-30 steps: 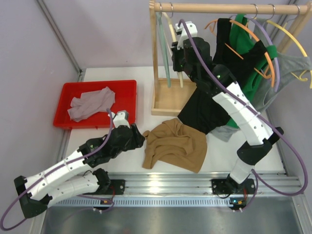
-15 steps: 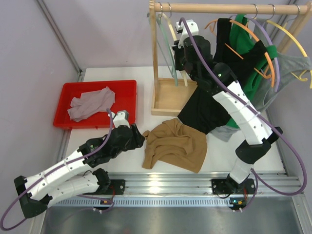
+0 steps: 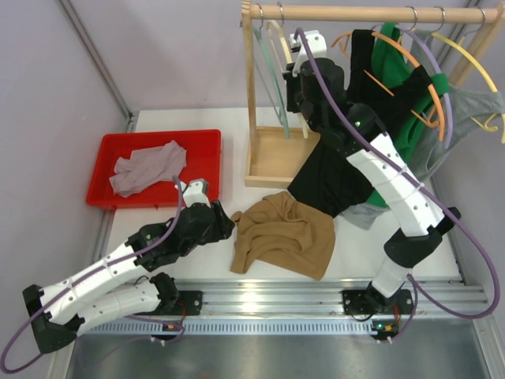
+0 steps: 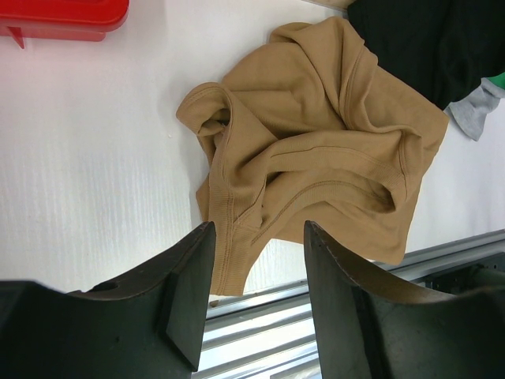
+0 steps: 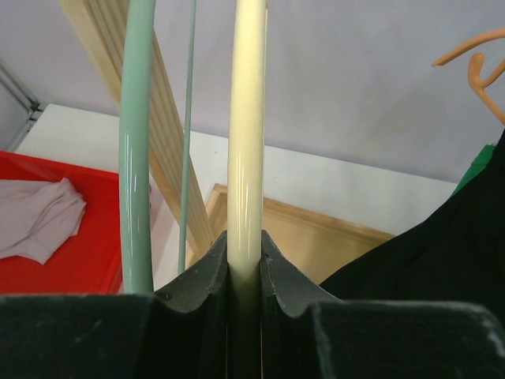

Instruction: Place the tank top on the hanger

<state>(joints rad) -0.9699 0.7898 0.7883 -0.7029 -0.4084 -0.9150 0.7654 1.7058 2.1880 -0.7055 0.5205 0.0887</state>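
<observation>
Right hand [image 5: 245,264]: clenched on the cream hanger [image 5: 246,118], which hangs from the wooden rail [image 3: 355,13]; arm stretched up and forward. The pale green hanger [image 5: 136,158] is just beside it.
Left hand [image 4: 258,230]: released, jaws spread, low over the tabletop [image 4: 95,158]; arm bent.
Tank top [image 4: 316,150]: crumpled on the tabletop, just ahead of the left hand.

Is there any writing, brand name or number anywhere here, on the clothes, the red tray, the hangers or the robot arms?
No readable text in any view.
The tank top shows no tag or print, the red tray no label, the hanger clamped in the right gripper no marking, and the white arm shells no logo.
</observation>
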